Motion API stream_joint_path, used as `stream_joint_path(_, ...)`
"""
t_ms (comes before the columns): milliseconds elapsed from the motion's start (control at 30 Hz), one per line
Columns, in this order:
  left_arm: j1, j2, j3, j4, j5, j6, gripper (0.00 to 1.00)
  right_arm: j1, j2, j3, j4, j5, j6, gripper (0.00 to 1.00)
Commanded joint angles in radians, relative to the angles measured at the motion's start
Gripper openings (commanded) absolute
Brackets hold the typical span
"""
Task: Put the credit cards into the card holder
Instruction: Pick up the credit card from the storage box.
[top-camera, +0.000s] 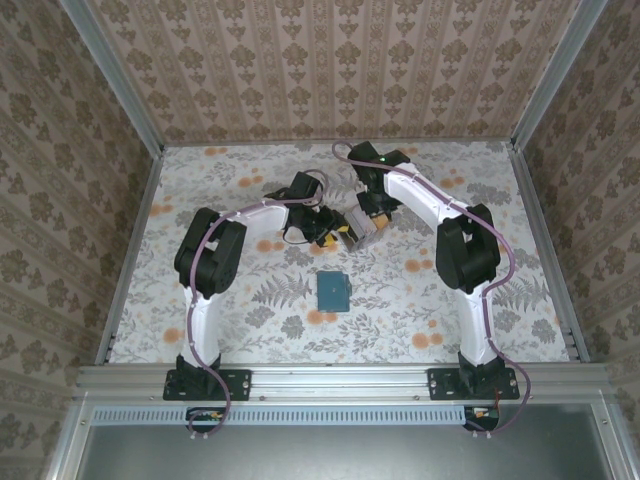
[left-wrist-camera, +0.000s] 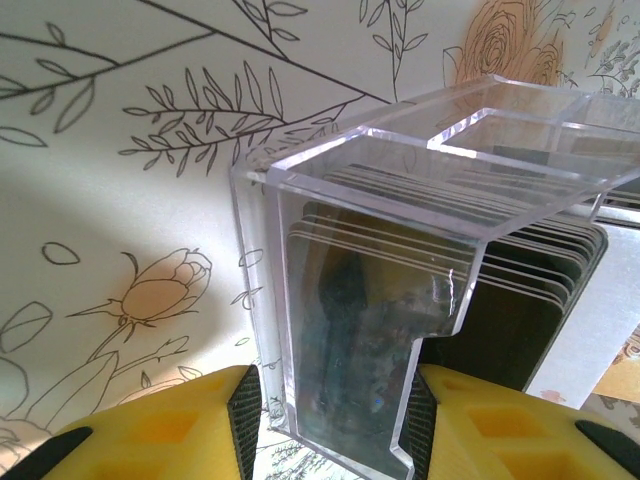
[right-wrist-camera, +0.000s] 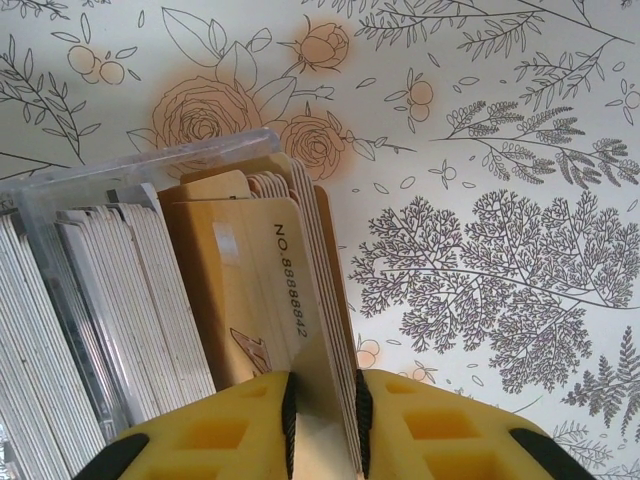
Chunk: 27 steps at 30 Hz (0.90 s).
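The teal card holder (top-camera: 332, 291) lies flat and closed on the flowered table, nearer than both grippers. Behind it, the two grippers meet over a clear plastic card box (left-wrist-camera: 400, 170). My left gripper (left-wrist-camera: 335, 420) is shut on the box's end wall, pads pressed on both sides. Stacks of credit cards stand on edge inside the box. My right gripper (right-wrist-camera: 323, 420) is closing on a thin bunch of tan credit cards (right-wrist-camera: 300, 270) at the end of the row, one printed "NO.88888842". In the top view the left gripper (top-camera: 322, 228) and right gripper (top-camera: 358, 225) sit close together.
White cards (right-wrist-camera: 50, 320) fill the box's other compartment, behind a clear divider. The floral tablecloth (top-camera: 240, 320) spreads around the wallet. Patterned walls and a metal frame (top-camera: 135, 240) enclose the table on three sides.
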Motion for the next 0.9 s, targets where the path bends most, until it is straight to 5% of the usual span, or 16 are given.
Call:
stream_joint_path(0, -0.003, 0.074, -0.024, -0.15, -0.067, 0.017, 0.44, -0.013, -0.043, -0.016, -0.017, 0.103, -0.003, 0.22)
stream_joint_path(867, -0.006, 0.038, -0.002, -0.177, -0.099, 0.068, 0.44, 0.029, -0.138, -0.023, -0.07, -0.032, 0.119, 0.07)
